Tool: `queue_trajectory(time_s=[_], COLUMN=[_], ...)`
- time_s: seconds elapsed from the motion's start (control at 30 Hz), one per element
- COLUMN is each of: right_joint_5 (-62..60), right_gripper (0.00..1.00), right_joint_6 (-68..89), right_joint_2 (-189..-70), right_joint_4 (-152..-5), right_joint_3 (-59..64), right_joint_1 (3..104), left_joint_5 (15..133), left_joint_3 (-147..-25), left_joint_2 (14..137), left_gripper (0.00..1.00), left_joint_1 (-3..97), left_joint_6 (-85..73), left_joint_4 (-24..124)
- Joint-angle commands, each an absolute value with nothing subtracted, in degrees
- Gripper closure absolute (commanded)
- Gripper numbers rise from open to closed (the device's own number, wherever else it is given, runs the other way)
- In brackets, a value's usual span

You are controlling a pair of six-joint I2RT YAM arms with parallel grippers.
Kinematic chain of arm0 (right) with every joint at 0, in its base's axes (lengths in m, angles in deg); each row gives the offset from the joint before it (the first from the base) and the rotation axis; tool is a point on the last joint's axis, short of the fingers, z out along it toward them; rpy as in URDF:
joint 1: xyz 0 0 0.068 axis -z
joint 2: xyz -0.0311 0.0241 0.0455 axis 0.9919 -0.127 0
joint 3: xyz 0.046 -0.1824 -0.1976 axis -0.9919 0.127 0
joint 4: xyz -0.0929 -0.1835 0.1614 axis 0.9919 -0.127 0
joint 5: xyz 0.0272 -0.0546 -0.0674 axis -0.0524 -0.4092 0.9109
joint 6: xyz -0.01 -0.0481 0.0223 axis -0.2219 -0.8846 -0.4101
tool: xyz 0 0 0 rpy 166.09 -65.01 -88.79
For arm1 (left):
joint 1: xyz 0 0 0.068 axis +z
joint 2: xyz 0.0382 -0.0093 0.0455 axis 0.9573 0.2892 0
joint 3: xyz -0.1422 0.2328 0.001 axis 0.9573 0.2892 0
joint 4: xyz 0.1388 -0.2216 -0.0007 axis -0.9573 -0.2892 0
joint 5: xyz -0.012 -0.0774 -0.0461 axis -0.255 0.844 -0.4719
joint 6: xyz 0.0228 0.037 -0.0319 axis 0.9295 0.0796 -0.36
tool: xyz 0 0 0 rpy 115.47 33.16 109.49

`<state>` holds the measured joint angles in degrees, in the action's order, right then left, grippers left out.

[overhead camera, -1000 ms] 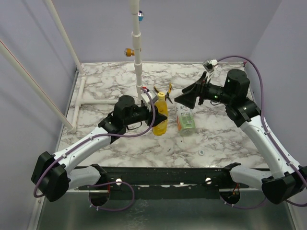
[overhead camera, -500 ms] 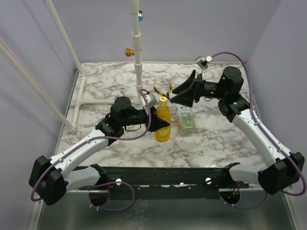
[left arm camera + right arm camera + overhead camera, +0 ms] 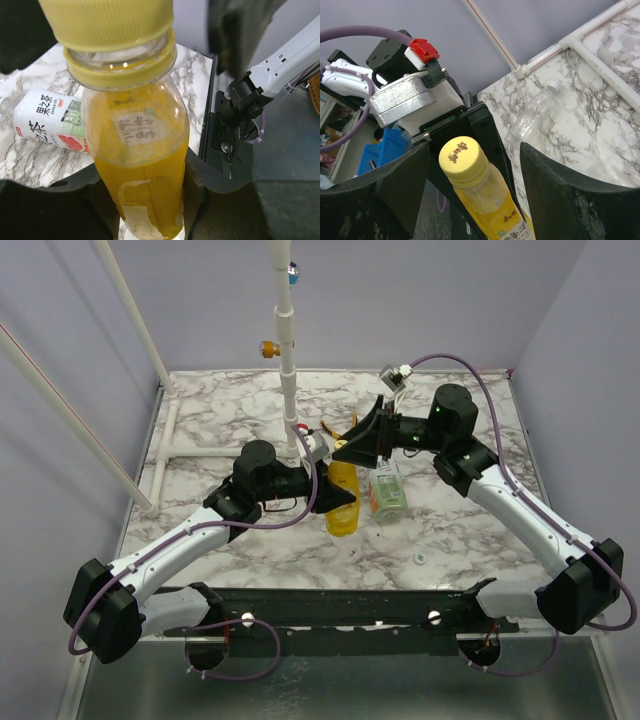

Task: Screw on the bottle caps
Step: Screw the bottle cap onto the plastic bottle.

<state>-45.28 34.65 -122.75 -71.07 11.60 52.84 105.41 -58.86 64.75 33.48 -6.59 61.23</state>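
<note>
My left gripper (image 3: 335,496) is shut on the body of the yellow bottle (image 3: 343,502) and holds it upright well above the table. Both black fingers (image 3: 210,175) press the bottle's sides (image 3: 142,165). A yellow cap (image 3: 462,154) sits on its neck. My right gripper (image 3: 475,150) is open, with one jaw on each side of that cap and a gap on both sides. The clear bottle with the green-and-white label (image 3: 386,490) lies on its side just right of the yellow one. A small whitish cap (image 3: 420,559) lies on the marble near the front.
A white pipe post (image 3: 288,350) rises behind the bottles, and a pipe frame (image 3: 170,445) runs along the left. Yellow-handled pliers (image 3: 352,420) show partly behind the right gripper. A clear empty bottle (image 3: 535,114) lies on the marble past the yellow bottle.
My right gripper has swung left from above the labelled bottle to the yellow bottle's cap, and its jaws have narrowed. The left arm has shifted the yellow bottle slightly.
</note>
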Motion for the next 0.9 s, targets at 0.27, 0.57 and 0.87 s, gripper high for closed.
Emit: queue_trajectory(time_s=[0.27,0.57,0.87], right_joint_5=[-41.3,-38.2,-37.0], right_gripper=[0.25,0.31,0.39], right_joint_6=[34.2,32.2,31.6], right_joint_2=[-124.8,-126.4,-126.1], right_joint_4=[-70.7,-73.2,-74.2], right_joint_3=[8.2,6.0,5.5], right_joint_1=[50.8,47.6,47.0], left_joint_5=[106.8,107.0,106.5], left_joint_3=[-57.8,-58.0,-57.8], left_joint_2=[65.4,66.0,66.2], left_gripper=[1.0,1.0,1.0], left_joint_1=[33.6,33.6,33.6], left_joint_6=[-7.8,-8.4,-8.9], left_joint_4=[64.2,65.0,65.1])
